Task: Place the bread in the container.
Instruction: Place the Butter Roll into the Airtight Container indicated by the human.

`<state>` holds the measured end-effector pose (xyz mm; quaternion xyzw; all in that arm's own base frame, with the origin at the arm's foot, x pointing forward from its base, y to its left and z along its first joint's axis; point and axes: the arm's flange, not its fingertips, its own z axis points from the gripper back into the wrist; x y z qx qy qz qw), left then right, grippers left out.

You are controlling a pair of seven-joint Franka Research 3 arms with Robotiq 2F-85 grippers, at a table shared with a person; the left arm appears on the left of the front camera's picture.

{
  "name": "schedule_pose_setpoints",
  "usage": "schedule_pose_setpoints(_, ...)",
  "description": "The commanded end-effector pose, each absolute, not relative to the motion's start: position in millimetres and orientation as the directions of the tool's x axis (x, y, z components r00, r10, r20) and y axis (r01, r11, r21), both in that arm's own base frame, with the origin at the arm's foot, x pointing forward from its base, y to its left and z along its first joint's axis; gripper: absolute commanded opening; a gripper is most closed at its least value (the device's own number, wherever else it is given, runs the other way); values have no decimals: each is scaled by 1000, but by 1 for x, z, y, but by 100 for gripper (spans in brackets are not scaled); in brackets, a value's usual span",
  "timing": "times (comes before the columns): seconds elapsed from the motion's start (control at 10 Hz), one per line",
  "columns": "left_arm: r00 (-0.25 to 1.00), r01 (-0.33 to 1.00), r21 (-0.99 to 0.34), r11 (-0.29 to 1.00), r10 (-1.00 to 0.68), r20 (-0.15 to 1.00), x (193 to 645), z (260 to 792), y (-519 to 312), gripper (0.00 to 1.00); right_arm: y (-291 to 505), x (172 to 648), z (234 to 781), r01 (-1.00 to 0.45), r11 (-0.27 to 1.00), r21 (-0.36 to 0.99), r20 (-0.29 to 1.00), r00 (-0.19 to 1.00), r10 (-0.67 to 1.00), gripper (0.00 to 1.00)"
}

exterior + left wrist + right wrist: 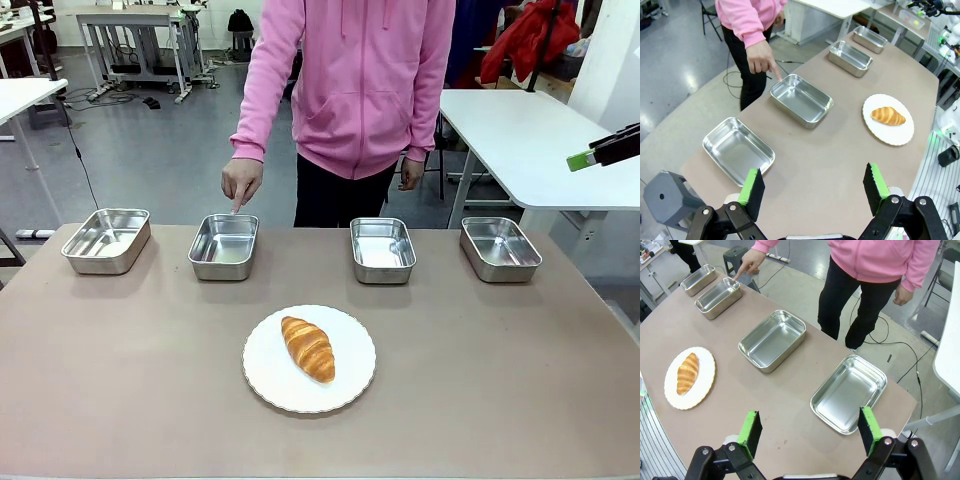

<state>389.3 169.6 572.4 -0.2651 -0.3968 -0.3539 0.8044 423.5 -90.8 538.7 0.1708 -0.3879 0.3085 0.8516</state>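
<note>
The bread [308, 347], a golden-brown croissant, lies on a round white plate [352, 385] near the table's front middle; it also shows as the bread [888, 116] and the bread [687, 373]. A person in a pink hoodie points a finger [238, 207] at the container [223, 245], the second steel pan from the left, which is empty; it appears too as the container [801, 100] and the container [718, 297]. My left gripper [812, 180] hangs open above the table's left end, holding nothing. My right gripper [809, 422] is open and empty above the right end, its fingers [582, 160] high at the far right.
Three more empty steel pans stand in the same row: one at the far left [106, 240], one right of centre [382, 249], one at the far right [499, 248]. The person's other hand [410, 172] hangs by their side. White tables stand behind.
</note>
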Motion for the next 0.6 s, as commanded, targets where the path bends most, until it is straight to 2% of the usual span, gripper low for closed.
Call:
schedule_pose_setpoints(0.0,427,782,-138,607,-362,828,390,574,172,100,-90,425,539,-667,743,51,776,495,391,100)
schedule_pose_setpoints(0.5,427,782,-138,607,-362,828,390,574,172,100,-90,425,539,-667,743,51,776,495,391,100)
